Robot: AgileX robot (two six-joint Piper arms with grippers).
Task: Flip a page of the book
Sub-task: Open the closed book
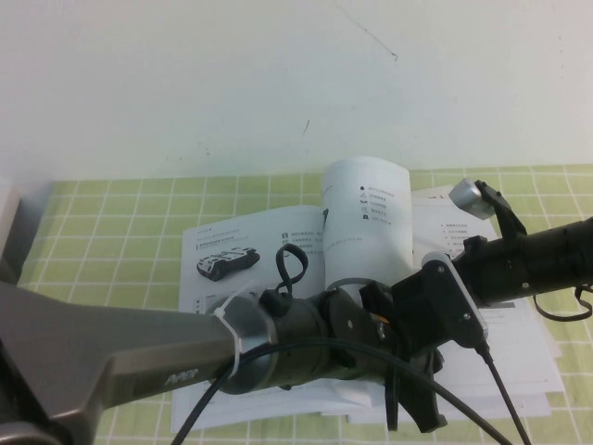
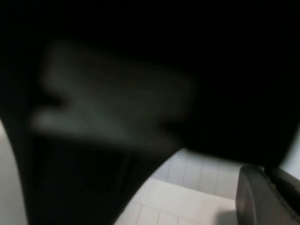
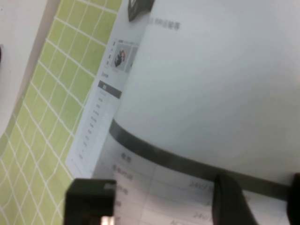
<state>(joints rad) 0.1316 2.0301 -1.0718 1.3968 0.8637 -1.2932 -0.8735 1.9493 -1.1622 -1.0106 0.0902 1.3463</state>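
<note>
I have the book (image 1: 278,250) lying open on the green grid mat (image 1: 111,222) that covers the desk, spine running away from me. One page (image 1: 369,218) stands lifted near the spine, curling upright with its printed side toward me. It is mid-turn, neither flat on the right nor laid over on the left.

My right gripper (image 1: 422,278) comes in from the right, low over the right half of the book, just below the raised sheet. From the right wrist camera the page (image 3: 211,84) fills most of the view as a pale curved surface, with a dark bar and table rows on the leaf beneath, and dark fingertips (image 3: 229,201) at the bottom edge. I read the jaws as part-way spread, but I cannot tell whether they pinch the sheet's edge or only prop it from behind.

My left gripper (image 2: 267,197) is over the near middle of the book, the left arm crossing in front of the high camera and hiding the lower pages. Its wrist view is nearly all black; I cannot tell how its jaws stand.

So the step in hand is carrying the lifted page over. Next, I judge, the right arm should sweep leftward past the spine, keeping the sheet bowed, not creased, then let it fall flat on the left page (image 1: 241,250). The risk is the glossy sheet springing back.
</note>
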